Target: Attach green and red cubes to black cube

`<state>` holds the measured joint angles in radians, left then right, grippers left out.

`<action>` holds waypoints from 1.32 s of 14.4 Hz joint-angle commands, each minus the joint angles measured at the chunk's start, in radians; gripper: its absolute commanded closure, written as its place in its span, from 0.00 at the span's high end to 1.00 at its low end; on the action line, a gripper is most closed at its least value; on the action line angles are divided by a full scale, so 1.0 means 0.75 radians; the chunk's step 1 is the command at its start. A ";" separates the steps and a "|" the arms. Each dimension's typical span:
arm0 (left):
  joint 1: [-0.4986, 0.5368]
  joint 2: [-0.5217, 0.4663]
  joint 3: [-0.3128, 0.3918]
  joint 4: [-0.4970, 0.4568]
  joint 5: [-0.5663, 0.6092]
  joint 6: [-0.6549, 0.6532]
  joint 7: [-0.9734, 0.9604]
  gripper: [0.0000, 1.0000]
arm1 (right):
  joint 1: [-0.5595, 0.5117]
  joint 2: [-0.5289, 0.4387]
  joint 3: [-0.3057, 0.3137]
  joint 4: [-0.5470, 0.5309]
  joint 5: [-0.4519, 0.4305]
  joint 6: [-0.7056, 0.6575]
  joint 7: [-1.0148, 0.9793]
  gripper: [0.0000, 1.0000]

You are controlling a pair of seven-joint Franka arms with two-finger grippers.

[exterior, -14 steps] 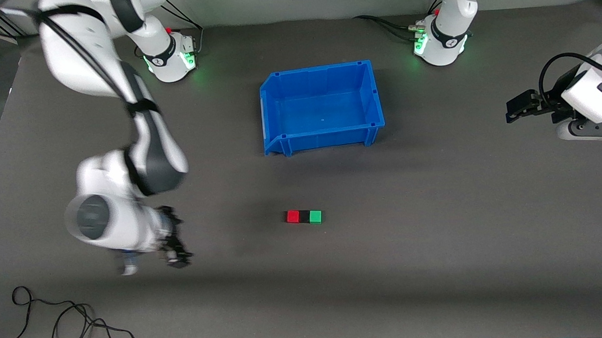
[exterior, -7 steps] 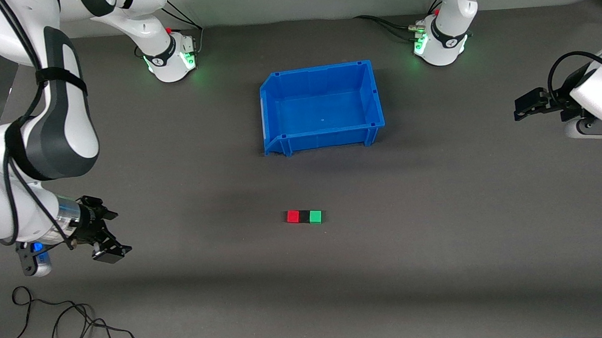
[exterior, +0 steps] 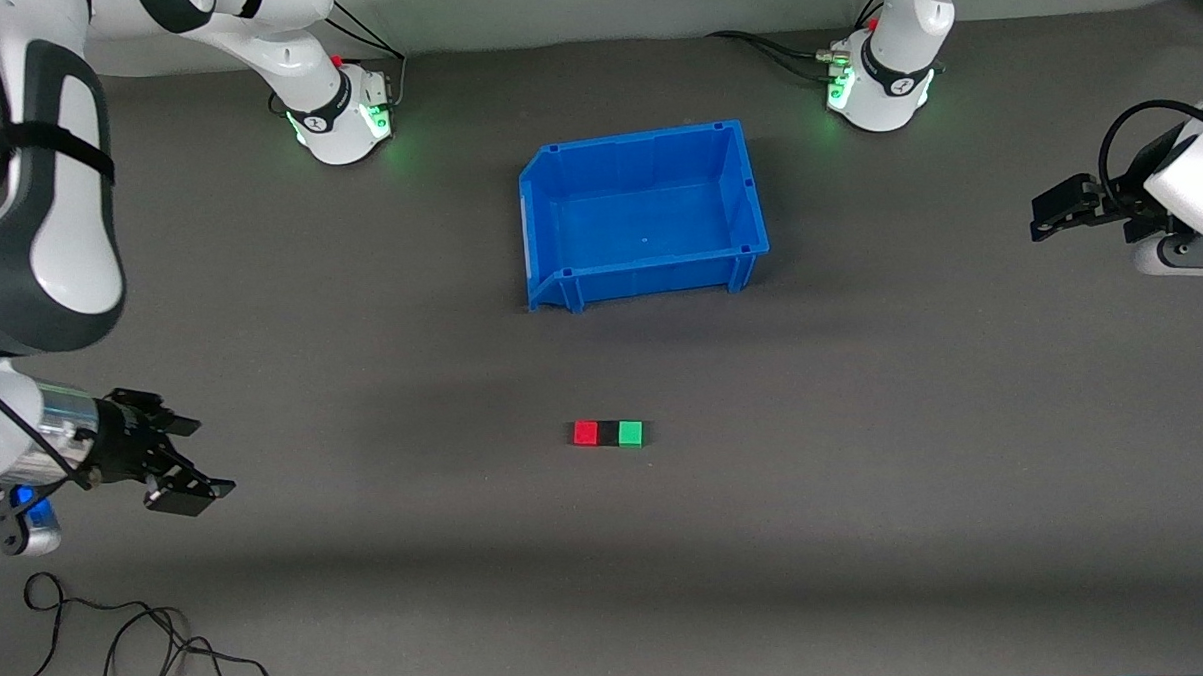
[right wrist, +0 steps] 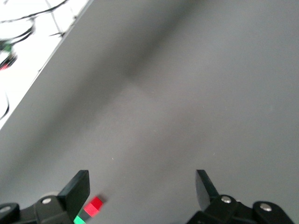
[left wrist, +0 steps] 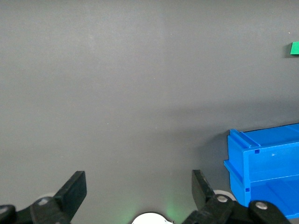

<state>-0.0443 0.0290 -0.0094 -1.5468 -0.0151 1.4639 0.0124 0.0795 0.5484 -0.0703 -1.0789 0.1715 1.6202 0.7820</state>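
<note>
We see the red cube (exterior: 586, 434), the black cube (exterior: 607, 434) and the green cube (exterior: 630, 433) sitting on the grey table (exterior: 866, 449) in one touching row, black in the middle, nearer the front camera than the blue bin (exterior: 643, 212). Our right gripper (exterior: 188, 463) hangs over the table at the right arm's end, fingers spread wide and holding nothing. Our left gripper (exterior: 1047, 214) hangs over the left arm's end, its fingers (left wrist: 74, 191) also wide apart and empty.
</note>
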 commanded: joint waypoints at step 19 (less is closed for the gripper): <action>-0.017 0.010 -0.014 0.056 0.043 -0.019 0.024 1.00 | -0.164 -0.660 0.026 -0.521 -0.061 -0.076 -1.002 1.00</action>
<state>-0.0492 0.0294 -0.0190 -1.5323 -0.0026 1.4643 0.0176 -0.0780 0.1159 -0.0591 -1.4054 0.1663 1.5306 0.0435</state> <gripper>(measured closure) 0.000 0.000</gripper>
